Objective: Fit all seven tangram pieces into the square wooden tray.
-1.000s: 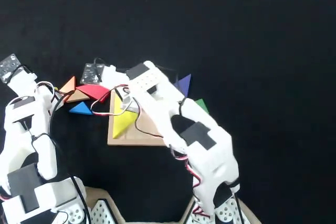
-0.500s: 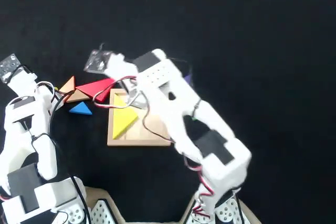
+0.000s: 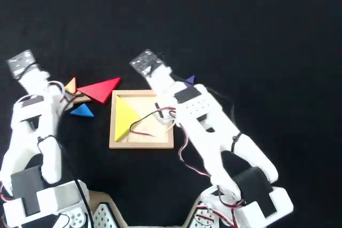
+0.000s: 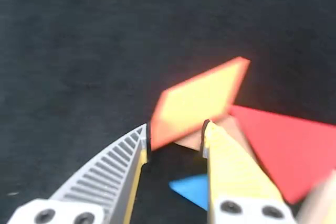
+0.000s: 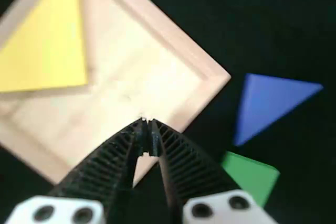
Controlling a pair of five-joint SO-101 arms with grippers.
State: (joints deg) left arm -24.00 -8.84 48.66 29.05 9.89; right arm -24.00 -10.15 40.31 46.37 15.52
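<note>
Over tray [image 5: 173, 40] corner: R fingers [image 5: 123, 153] closed, empty; L fingers [image 4: 226, 166] part open at orange piece [image 4: 199, 98].

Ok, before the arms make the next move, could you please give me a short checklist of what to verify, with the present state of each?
1. Right hand free for a pick: ok, shut and empty above a corner of the tray.
2. Room in the tray: ok, one yellow triangle lies inside.
3. Dark blue triangle and green piece unobstructed beside the tray: ok.
4. Left hand grip on the orange piece: not ok; the fingers are part open.
5. All seven pieces in the tray: not ok; the red triangle and light blue triangle lie outside too.
</note>
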